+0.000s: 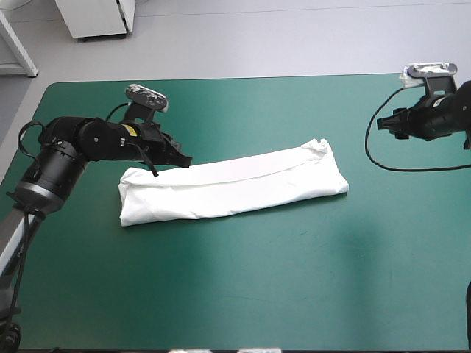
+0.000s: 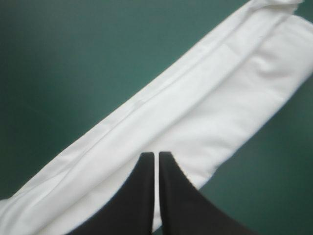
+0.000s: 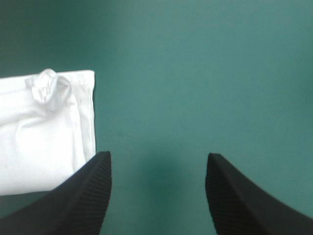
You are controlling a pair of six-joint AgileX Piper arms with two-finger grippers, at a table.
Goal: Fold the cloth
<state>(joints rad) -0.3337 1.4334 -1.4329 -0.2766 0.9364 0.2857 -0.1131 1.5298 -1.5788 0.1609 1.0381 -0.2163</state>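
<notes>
High view: I am seeing the T-shirt point(image 1: 232, 187) lying as a long folded band across the middle of the teal-green worktop point(image 1: 294, 279). The left gripper point(image 1: 182, 159) is hanging over its far edge, towards the left end. The right gripper point(image 1: 383, 123) is sitting well apart at the far right.
Left wrist view: the jaws are standing closed together over the white cloth.
Right wrist view: the jaws are standing part open over bare cover, beside the T-shirt's right end.

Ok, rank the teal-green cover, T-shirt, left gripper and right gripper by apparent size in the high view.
1. teal-green cover
2. T-shirt
3. left gripper and right gripper: both small and much alike, so not ranked against each other.
</notes>
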